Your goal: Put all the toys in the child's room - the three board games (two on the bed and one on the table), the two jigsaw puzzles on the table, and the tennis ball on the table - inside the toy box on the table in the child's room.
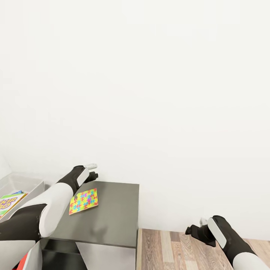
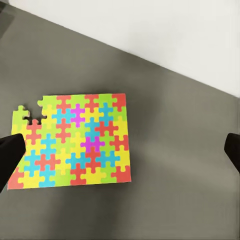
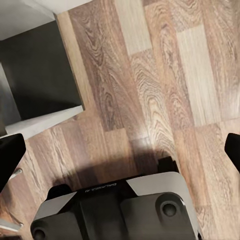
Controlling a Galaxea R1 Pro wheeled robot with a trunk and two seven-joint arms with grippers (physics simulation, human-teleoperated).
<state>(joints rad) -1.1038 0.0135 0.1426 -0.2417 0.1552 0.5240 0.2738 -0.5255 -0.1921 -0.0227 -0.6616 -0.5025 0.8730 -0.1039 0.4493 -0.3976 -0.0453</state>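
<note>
One jigsaw puzzle (image 1: 83,200), a flat multicoloured square, lies on the dark-grey top of the table (image 1: 112,213). My left gripper (image 1: 92,173) hovers above the puzzle's far edge. In the left wrist view it is open (image 2: 120,155), its dark fingertips (image 2: 10,155) wide apart on either side of the puzzle (image 2: 75,142) and not touching it. The light-grey toy box (image 1: 22,183) stands at the far left with a green-yellow "Skip-Bo" board game (image 1: 9,202) inside. My right gripper (image 1: 193,229) hangs open over the floor, empty.
A plain white wall rises close behind the table. Wooden floor (image 1: 180,251) lies right of the table's edge. The right wrist view looks down on the floor (image 3: 150,90), the table's dark lower part (image 3: 40,75) and my own base (image 3: 120,210).
</note>
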